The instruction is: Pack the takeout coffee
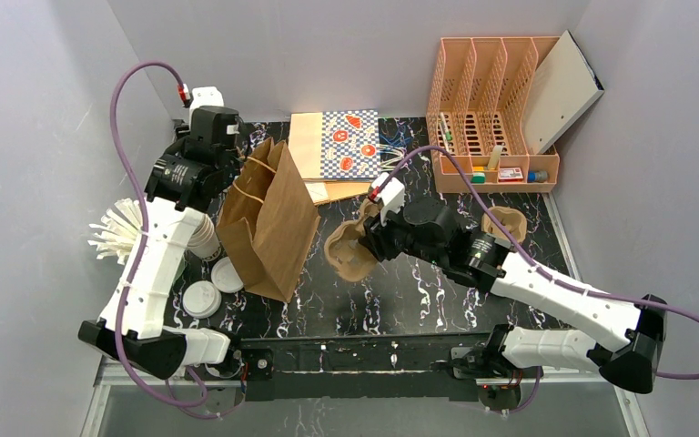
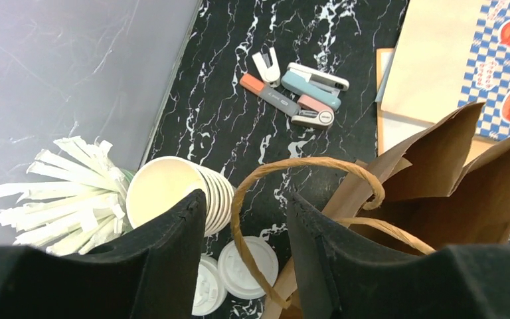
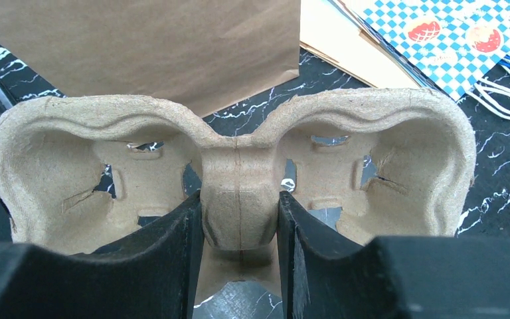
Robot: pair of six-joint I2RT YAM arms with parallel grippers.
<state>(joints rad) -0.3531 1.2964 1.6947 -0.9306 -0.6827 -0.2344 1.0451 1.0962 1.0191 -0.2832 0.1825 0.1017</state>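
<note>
Coffee cup lids are seen just beneath the spread left gripper, with the handle of a paper bag crossing between and stacked cups beside. A pulp carrier is pinched by the right gripper.

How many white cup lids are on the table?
2. One white cup lid lies next to the brown paper bag. The second lid sits beside it, closer to the left arm, which could hide others.
</note>
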